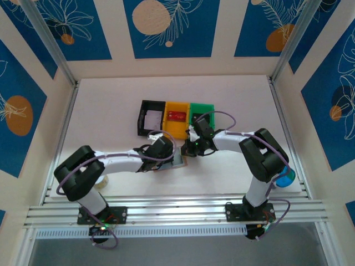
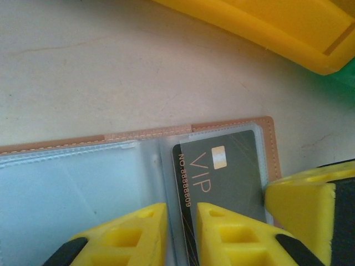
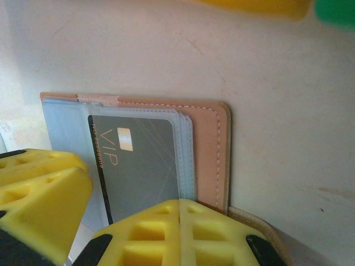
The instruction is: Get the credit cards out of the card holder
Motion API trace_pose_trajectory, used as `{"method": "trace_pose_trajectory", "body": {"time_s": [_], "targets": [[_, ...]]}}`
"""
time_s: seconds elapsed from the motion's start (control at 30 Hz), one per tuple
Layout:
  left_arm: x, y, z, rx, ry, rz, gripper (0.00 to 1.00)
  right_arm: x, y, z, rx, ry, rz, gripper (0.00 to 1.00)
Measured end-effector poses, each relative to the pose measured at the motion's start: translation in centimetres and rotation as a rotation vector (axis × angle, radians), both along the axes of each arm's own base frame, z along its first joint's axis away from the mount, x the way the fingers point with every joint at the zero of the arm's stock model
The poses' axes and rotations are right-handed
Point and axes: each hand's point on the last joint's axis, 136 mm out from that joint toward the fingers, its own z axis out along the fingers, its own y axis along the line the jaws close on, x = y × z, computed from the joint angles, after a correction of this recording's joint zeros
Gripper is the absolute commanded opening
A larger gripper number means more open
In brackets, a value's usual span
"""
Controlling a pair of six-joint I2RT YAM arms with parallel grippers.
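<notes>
- Near the middle of the white table (image 1: 111, 100), just below the yellow plastic bin (image 1: 177, 132), lies the small flat tan-brown card holder (image 1: 178, 162). Both robot arms reach in to it, one from each side.
- The yellow bin stands in a row between a black plastic bin (image 1: 141, 119) on its left and a green plastic bin (image 1: 202, 108) on its right. A flat red thing (image 1: 176, 116) lies in the yellow bin.
- In the left wrist view the card holder lies open on the table. Its tan edge runs across the middle of the frame and down the right side. Its clear grey-blue pockets take up the lower left.
- A dark grey card with "VIP" and a small gold chip on it (image 2: 227, 172) sits in the right pocket.
- The left gripper (image 2: 182, 238) is at the bottom of that frame. Its yellow fingers (image 2: 130, 238) stand close, with a thin gap between them. The card's left edge shows in that gap. I cannot tell if they pinch anything.
- In the right wrist view the card lies in the middle, with the holder's tan corner to its right.
- The right gripper (image 3: 102, 213) is at the bottom. The yellow finger (image 3: 39, 194) at the lower left is the left gripper's; the right gripper's two fingers are shut together over the card's lower right end. I cannot tell if they pinch the card or just rest on it.
</notes>
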Motion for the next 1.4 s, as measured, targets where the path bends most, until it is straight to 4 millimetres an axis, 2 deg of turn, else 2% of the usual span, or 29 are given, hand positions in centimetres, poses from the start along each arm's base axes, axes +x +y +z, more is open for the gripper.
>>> {"method": "trace_pose_trajectory", "body": {"time_s": [0.6, 0.7, 1.0, 1.2, 1.4], "targets": [[0.6, -1.0, -0.4, -0.082, -0.014, 0.026, 0.19, 0.2, 0.1, 0.0, 0.001, -0.001, 0.0, 0.0], [0.6, -1.0, -0.6, -0.096, -0.022, 0.028, 0.13, 0.2, 0.1, 0.0, 0.0, 0.0, 0.0, 0.0], [0.6, -1.3, -0.5, -0.142, -0.033, 0.04, 0.1, 0.2, 0.1, 0.0, 0.0, 0.0, 0.0, 0.0], [0.5, -1.1, -0.1, -0.158, -0.041, 0.044, 0.01, 0.2, 0.1, 0.0, 0.001, 0.0, 0.0, 0.0], [0.3, -0.9, 0.0, -0.163, -0.044, 0.045, 0.0, 0.2, 0.1, -0.1, 0.0, 0.0, 0.0, 0.0]]}}
